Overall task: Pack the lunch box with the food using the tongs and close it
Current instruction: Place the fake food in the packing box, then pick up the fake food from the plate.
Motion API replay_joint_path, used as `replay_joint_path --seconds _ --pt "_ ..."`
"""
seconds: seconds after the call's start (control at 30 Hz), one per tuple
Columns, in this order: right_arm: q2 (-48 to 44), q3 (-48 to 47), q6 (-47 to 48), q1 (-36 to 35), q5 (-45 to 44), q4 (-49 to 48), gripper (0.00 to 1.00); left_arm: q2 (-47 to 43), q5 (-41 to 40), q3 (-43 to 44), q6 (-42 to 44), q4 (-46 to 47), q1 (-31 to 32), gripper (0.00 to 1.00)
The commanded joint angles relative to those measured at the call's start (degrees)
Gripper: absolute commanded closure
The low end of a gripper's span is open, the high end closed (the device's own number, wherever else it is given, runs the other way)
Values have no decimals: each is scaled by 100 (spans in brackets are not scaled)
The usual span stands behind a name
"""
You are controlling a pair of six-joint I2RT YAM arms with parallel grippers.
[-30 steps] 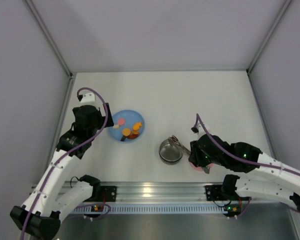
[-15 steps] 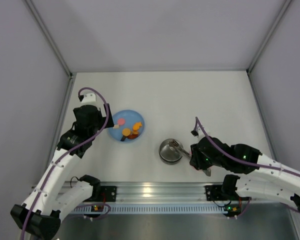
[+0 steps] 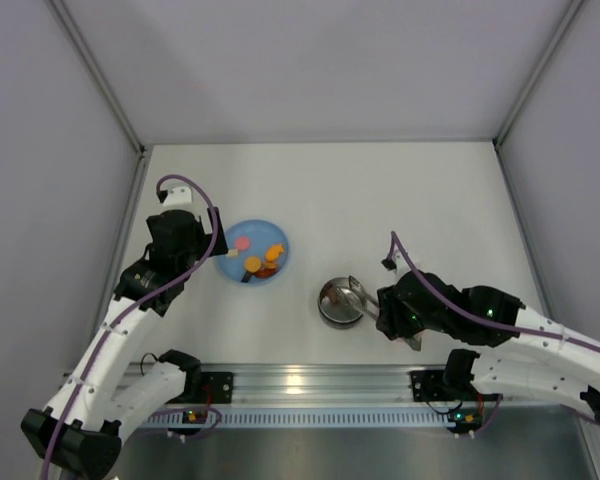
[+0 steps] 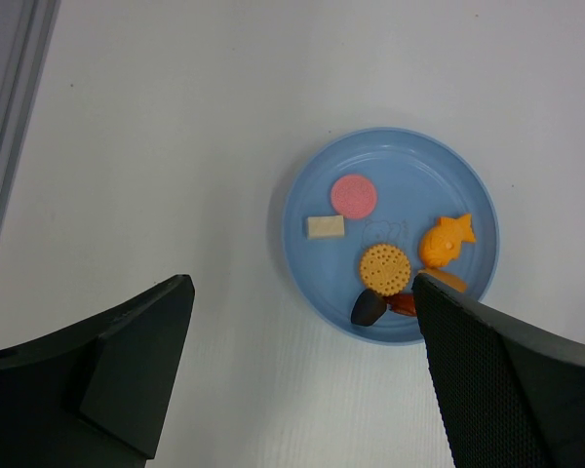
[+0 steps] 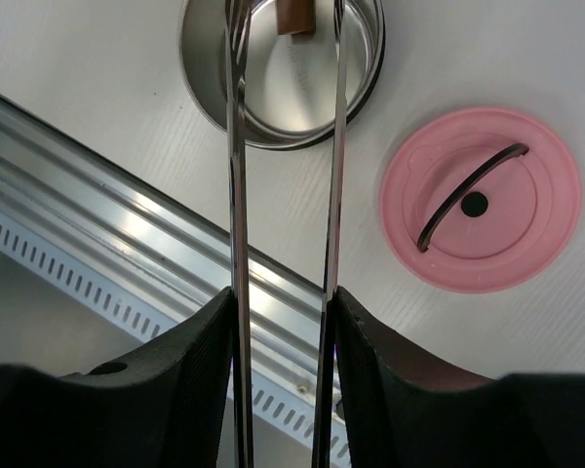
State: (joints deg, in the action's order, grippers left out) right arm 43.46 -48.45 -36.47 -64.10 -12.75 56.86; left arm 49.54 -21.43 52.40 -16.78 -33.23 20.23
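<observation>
My right gripper (image 5: 283, 302) is shut on the tongs (image 5: 236, 195), one slim arm against each finger, and the two arms stand apart. Their tips reach over the steel lunch box (image 5: 205, 88), where a brown piece (image 5: 294, 15) lies inside. The pink lid (image 5: 480, 200) lies flat on the table right of the lunch box. From above, the tongs (image 3: 358, 292) point into the lunch box (image 3: 340, 303). My left gripper (image 4: 300, 292) hangs open above the near edge of the blue plate (image 4: 419, 161), which holds the food: a pink disc (image 4: 354, 194), a white block (image 4: 326, 226), a yellow cookie (image 4: 384, 267), an orange fish (image 4: 447, 240) and a dark piece (image 4: 368, 308).
The aluminium rail (image 3: 300, 385) runs along the near table edge just below the lunch box. Grey walls (image 3: 70, 150) close the table on the left, back and right. The blue plate (image 3: 252, 250) sits left of the lunch box.
The tongs' arms have spread apart over the lunch box, and a brown piece now lies in it. My right arm shifted slightly left. The left arm has not moved.
</observation>
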Motion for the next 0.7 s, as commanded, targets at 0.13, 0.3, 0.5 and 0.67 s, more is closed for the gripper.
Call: replay_joint_path --seconds 0.13,0.3,0.5,0.67 --pt "171 -745 113 -121 -17 -26 58 -76 -54 209 -1 63 -28 1" --pt "662 -1324 368 -138 18 -368 58 -111 -142 209 -19 54 -28 1" --pt "2015 -2115 886 -165 185 -1342 57 -102 -265 192 -28 54 -28 1" --pt "3553 -3150 1325 -156 80 -1713 57 -102 -467 200 -54 19 -28 1"
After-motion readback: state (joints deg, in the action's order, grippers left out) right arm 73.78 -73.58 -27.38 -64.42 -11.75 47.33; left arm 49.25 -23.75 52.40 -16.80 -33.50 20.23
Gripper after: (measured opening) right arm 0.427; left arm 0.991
